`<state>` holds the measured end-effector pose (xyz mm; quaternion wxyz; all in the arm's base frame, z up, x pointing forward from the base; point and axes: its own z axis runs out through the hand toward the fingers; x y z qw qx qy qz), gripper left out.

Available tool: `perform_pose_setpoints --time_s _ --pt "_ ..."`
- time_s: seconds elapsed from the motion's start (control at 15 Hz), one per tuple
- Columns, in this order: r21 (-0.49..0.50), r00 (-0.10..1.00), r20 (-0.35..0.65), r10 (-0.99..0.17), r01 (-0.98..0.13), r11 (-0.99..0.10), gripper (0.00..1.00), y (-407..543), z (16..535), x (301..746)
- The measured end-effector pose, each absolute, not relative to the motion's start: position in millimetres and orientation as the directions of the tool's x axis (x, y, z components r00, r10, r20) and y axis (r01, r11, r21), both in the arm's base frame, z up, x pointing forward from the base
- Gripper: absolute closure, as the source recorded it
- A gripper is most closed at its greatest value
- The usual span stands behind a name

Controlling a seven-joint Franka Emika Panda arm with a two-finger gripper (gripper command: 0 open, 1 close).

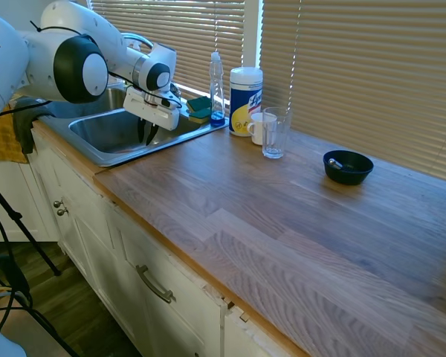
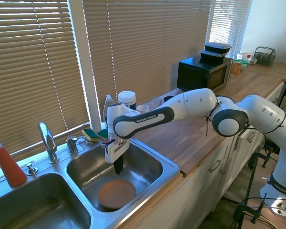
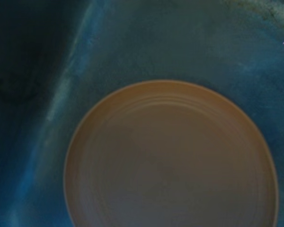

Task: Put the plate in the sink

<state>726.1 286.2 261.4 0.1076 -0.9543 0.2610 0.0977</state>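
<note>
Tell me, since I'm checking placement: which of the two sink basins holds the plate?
The basin beside the wooden countertop, under the end effector; the plate lies flat there. The other basin, by the red bottle, doesn't.

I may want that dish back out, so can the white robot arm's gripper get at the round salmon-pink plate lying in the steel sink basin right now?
Probably yes. The gripper hangs inside the sink just above the round salmon-pink plate, which lies flat on the basin floor with nothing on it or between them. Gripping its low rim could still be awkward.

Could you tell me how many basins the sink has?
2: one under the end effector, holding the plate; the other beyond the faucet.
</note>
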Motion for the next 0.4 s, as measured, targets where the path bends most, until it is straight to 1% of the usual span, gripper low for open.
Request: perform_pose_setpoints --time_s 0.13,0.4 --pt "-0.171 0.845 -0.227 -0.484 -0.524 -0.834 0.0 286 279 728" --pt "-0.197 0.838 -0.197 -0.51 -0.543 -0.816 0.0 288 342 725"
